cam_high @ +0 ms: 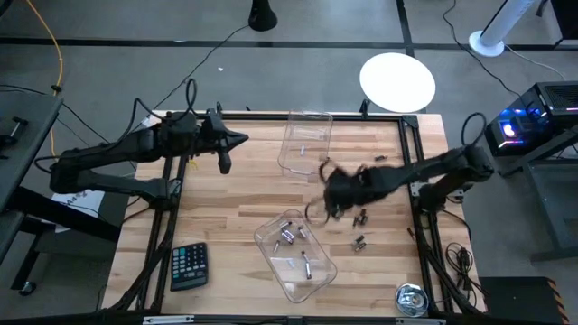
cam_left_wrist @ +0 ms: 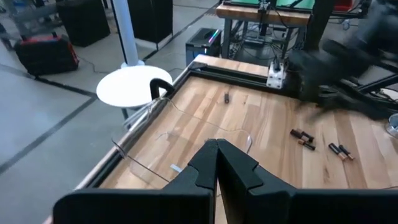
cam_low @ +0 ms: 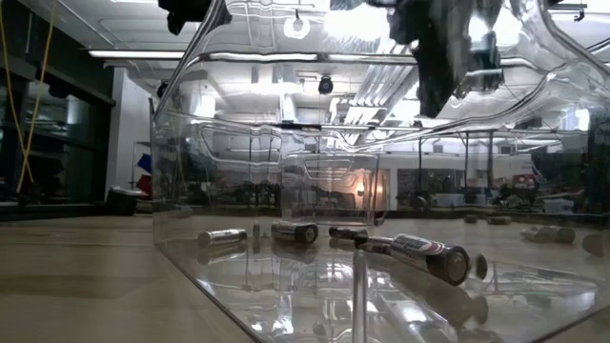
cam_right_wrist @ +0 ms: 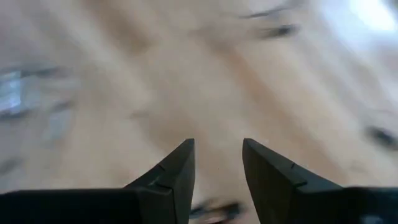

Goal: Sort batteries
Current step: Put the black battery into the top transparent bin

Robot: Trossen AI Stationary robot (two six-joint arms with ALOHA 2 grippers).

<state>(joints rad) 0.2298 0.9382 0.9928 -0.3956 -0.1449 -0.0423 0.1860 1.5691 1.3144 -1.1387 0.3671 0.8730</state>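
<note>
A robot's right gripper hangs blurred over the centre-right of the wooden table in the high view, its 2 fingers standing apart with nothing visibly between them in its own wrist view. It sits between the 2 clear trays: the near tray at lower centre of the frame, which holds about 6 batteries, and the far tray at upper centre, which holds 1 or 2 small pieces too tiny to identify.

The loose batteries lie on bare wood just right of and slightly below the gripper in the high view, a second small cluster a little lower still. Their long axes look roughly upright to slanted in that frame, though blur and size leave this uncertain. Any next pick would likely mean a short reach toward the frame's right edge, with the fingers set across a cell's length.

The left gripper waits at upper left of the table, fingers pressed together and empty, pointing right across the frame; it is well apart from the loose cells, so the right arm is plainly the nearer. From table height, the low view shows batteries lying on their sides on the near tray's floor. A calculator sits at lower left, a tape measure at lower right
</note>
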